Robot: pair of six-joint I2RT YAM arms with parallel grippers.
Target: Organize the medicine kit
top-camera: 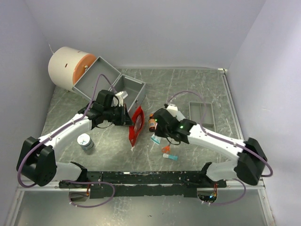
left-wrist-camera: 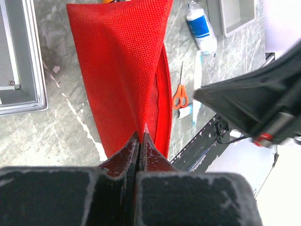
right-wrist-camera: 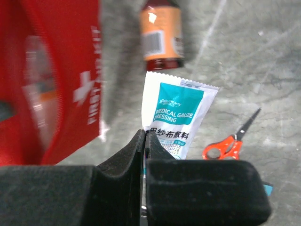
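Entry: medicine kit, partly sorted. Left gripper [left-wrist-camera: 140, 136] is clamped flat on one edge of the red pouch [left-wrist-camera: 122, 61], holding it up between the two arms. Its zip side appears to gape, and whether the far end rests on the table cannot be told. Right gripper [right-wrist-camera: 143, 136] is pinched shut on the near edge of a gauze sachet [right-wrist-camera: 181, 113], which is held up just beside the pouch. A brown bottle [right-wrist-camera: 161, 35] lies beyond it and scissors [right-wrist-camera: 225, 146] are loose nearby. The grey case [top-camera: 133, 84] stands open at the back left, close to the pouch. Step in hand, by judgement: loading loose supplies into the pouch, with the sachet current. The next move calls for steering the sachet into the zip opening while the pouch is held taut.
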